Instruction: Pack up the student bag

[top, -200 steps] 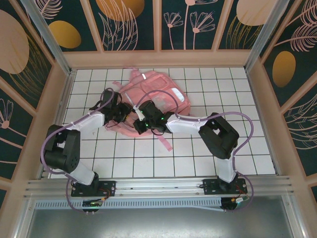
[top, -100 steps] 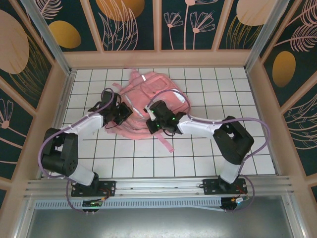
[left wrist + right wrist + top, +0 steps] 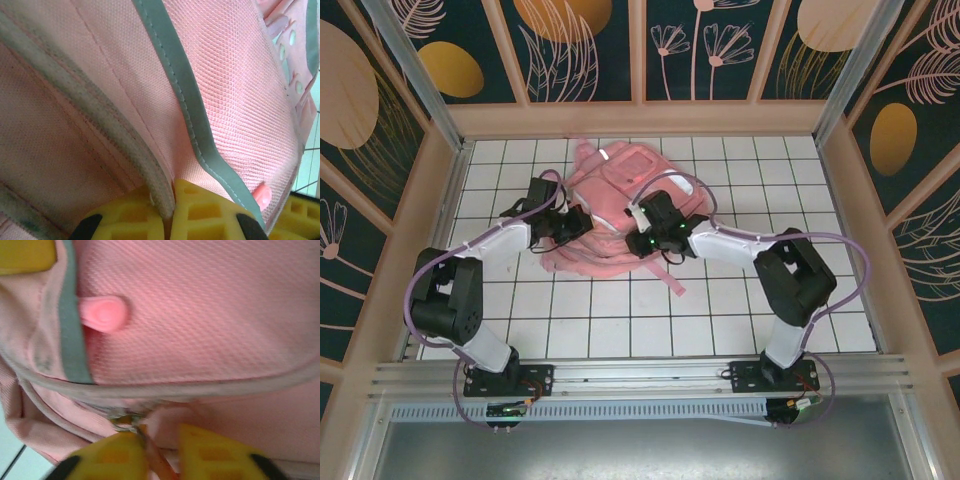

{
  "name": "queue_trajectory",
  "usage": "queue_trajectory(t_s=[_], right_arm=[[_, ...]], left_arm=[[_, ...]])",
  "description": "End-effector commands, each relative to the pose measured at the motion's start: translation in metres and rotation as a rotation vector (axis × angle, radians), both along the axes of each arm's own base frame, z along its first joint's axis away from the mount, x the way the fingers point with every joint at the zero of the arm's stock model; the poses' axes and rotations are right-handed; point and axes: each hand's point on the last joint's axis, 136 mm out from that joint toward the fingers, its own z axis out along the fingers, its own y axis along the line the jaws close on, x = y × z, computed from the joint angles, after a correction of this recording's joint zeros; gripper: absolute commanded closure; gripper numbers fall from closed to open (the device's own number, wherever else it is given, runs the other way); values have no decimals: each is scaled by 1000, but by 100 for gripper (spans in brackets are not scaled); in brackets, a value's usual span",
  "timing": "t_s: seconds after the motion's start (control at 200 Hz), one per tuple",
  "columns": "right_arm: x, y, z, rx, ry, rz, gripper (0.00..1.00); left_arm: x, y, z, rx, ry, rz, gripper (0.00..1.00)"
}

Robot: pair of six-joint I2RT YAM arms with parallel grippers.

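White gridded tabletop (image 3: 740, 300), boxed in by dark floral wall panels (image 3: 590, 50). The student bag (image 3: 620, 195) lies flat at the middle-far part of the table, between the 2 arms. Its long axis runs slantwise from near left to far right, and 1 loose strap (image 3: 668, 285) trails off toward the near right.

The left gripper (image 3: 572, 222) sits on the bag's left edge. In its wrist view the yellow fingers (image 3: 125, 220) are pressed together on a fold of pink fabric, with a grey piped seam (image 3: 100, 115) running right into the pinch. A grey reflective strip (image 3: 185, 105) crosses just beside it. Call that one clamped on the bag.

The right gripper (image 3: 642, 225) sits on the bag's right-centre, near the left one but apart from it. Its pads (image 3: 210, 455) stand a little apart, and a small metal zipper pull (image 3: 131, 426) with a brownish tab sits in the gap, against the left pad. You can't tell whether it's really gripped; it looks loose.

Key relation: the zipper line runs crosswise right in front of the right fingertips, so the right arm is the one on the pull. The left arm only anchors the fabric to its left. My guess is you re-close on the pull, then drag along that seam away from the left pinch to open the bag. The risk is the tab slipping out.
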Motion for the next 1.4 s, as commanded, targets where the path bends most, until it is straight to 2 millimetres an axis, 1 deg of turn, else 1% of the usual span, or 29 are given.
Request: queue_trajectory(t_s=[0.0,0.025,0.05,0.08,0.125,0.135,0.145,0.15,0.165,0.185,0.2,0.21,0.24,0.285,0.35,0.405,0.495,0.545,0.61,0.746,0.826,0.891,0.961,1.031,1.101,1.171,1.251,1.296,1.396], right_arm=[[29,-90,1,-134,-25,-213,64],[28,-89,8,-105,-34,-200,59],[28,-89,17,-78,-51,-192,56],[28,-89,28,-49,-78,-192,53],[28,-90,50,14,-123,-194,45],[28,-90,55,33,-132,-192,36],[27,-89,60,51,-139,-186,12],[26,-89,61,60,-141,-183,7],[24,-87,73,94,-162,-172,2],[27,-94,85,137,-182,-185,1],[28,-97,93,165,-199,-190,1],[29,-99,98,181,-211,-195,1],[31,-110,120,224,-275,-231,1],[35,-128,140,242,-363,-305,1],[40,-169,174,245,-539,-473,1],[38,-206,190,239,-664,-622,1],[27,-260,204,251,-819,-788,1],[21,-279,201,215,-891,-815,1],[13,-294,185,131,-972,-807,1],[5,-318,138,108,-928,-909,1],[1,-324,111,141,-886,-911,1],[-1,-329,93,136,-877,-914,1],[6,-325,78,116,-855,-855,1],[12,-331,70,114,-856,-870,1],[24,-328,72,123,-873,-843,1],[37,-329,75,110,-906,-827,1],[53,-339,55,98,-843,-873,1],[53,-341,46,128,-822,-858,1],[52,-343,45,142,-820,-851,1]], left_arm=[[-20,41,-19,144,87,3,100],[-20,40,-16,140,84,0,94],[-21,41,-15,141,85,7,82],[-11,39,2,131,40,16,72],[-3,39,23,121,-28,22,62],[-1,39,28,121,-46,24,61],[1,39,34,121,-64,26,59],[2,39,37,120,-75,28,59],[4,39,46,120,-105,31,57],[8,41,58,125,-147,37,35],[10,42,67,129,-177,39,8],[12,43,74,134,-200,44,3],[17,48,91,161,-260,60,1],[23,61,117,217,-353,111,1],[28,87,142,328,-477,200,1],[27,103,160,446,-632,209,1],[11,146,151,676,-826,342,1],[-4,175,144,766,-908,493,1],[-23,192,127,822,-987,553,1],[-24,187,80,898,-921,384,1],[-18,194,65,877,-871,410,1],[-11,184,60,787,-903,348,1],[-6,176,60,720,-947,331,1],[0,169,57,674,-987,294,1],[11,170,56,686,-988,276,1],[19,183,56,701,-980,342,1],[22,187,44,672,-971,341,1],[16,186,44,670,-988,341,1],[13,182,43,656,-1018,319,1]])
